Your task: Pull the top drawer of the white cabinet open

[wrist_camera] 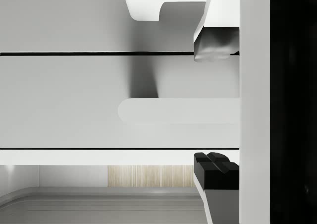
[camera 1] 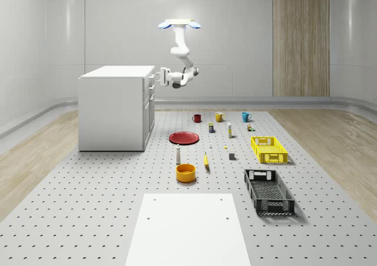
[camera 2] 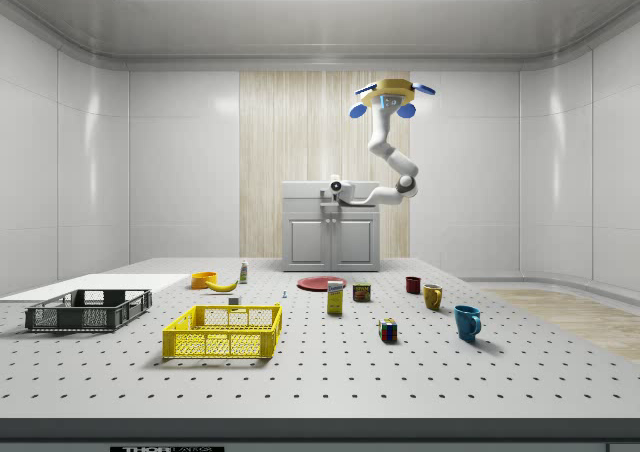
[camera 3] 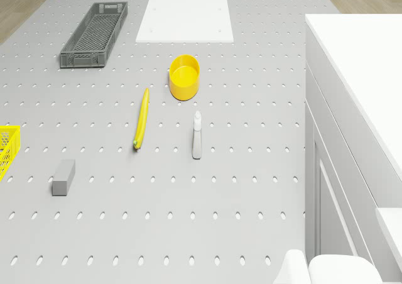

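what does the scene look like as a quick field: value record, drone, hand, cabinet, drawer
drone: hovering in the air beside the white cabinet, arm bent down toward its front
hand: open at the top drawer front, one finger each side of the handle
top drawer: looks closed, flush with the front
floor items: red plate, yellow bowl, banana

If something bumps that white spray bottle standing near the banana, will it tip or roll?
Likely tips: the spray bottle stands upright, tall and narrow, beside the banana. Its slim round-looking body might then roll on the flat perforated table. It looks rigid, probably light.
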`<state>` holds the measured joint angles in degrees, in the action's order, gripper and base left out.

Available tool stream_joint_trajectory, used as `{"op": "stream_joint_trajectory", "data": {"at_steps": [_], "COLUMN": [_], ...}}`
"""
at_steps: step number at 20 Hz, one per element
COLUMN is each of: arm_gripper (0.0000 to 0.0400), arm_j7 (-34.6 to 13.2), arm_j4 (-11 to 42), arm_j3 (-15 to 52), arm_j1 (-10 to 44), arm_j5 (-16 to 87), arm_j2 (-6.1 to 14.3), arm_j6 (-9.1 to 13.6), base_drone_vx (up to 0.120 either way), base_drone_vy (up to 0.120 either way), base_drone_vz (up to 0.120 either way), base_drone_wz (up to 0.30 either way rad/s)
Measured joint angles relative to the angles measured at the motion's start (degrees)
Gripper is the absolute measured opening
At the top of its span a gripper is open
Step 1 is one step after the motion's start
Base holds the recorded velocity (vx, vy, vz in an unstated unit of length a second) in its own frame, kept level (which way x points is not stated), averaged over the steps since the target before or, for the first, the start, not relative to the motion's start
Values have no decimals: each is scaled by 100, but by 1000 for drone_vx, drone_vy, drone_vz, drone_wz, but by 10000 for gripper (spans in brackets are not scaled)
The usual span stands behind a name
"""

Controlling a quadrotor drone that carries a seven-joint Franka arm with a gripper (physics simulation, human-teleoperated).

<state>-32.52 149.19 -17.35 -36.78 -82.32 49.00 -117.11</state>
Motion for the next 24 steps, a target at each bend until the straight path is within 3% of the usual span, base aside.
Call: {"op": "stream_joint_trajectory", "data": {"at_steps": [9,24], "arm_gripper": [302,305], "arm_j7": [186,308], "arm_j4": [-84,-58], "arm_j3": [335,533], "arm_j1": [-39,155], "arm_j5": [-428,-627], "arm_j2": [-240,-345], "arm_j6": [-176,-79], "base_drone_vx": [0,0], "base_drone_vy": [0,0], "base_drone_vz": [0,0], "base_drone_wz": [0,0]}}
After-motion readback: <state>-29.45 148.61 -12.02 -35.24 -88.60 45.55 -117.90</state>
